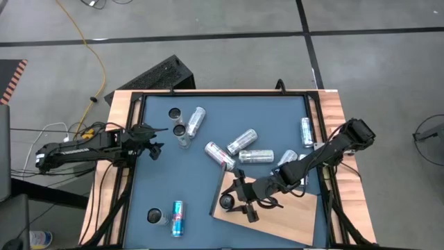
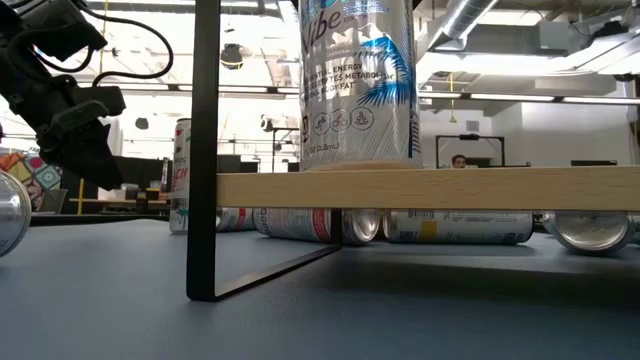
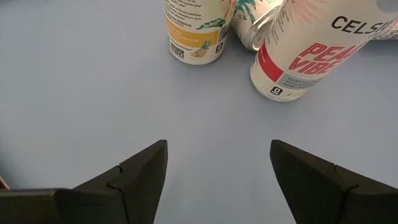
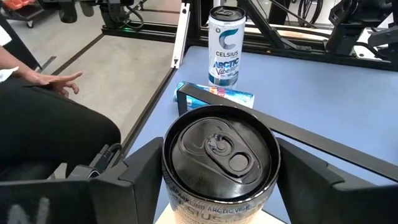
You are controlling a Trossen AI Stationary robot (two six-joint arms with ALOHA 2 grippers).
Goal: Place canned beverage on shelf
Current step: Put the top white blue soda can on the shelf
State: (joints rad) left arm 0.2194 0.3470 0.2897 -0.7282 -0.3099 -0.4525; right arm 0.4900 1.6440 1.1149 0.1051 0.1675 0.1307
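Silver-white Celsius can (image 4: 221, 165) with dark lid stands upright on shelf (image 1: 291, 219).

Twelve beverage cans in all. Four stand upright: two far-left cans (image 1: 175, 113) (image 1: 180, 130), one near-left can (image 1: 154, 217), and one can on the shelf (image 1: 227, 201). Eight lie on their sides: one far-left lying can (image 1: 196, 120), six across the middle and right (image 1: 218, 154) (image 1: 241, 142) (image 1: 256, 157) (image 1: 287, 160) (image 1: 306, 131), and one blue can (image 1: 177, 217) near left. One wooden shelf (image 1: 291, 219). Two grippers: left gripper (image 1: 154, 142) and right gripper (image 1: 239, 201). One person's hand (image 4: 59, 81).
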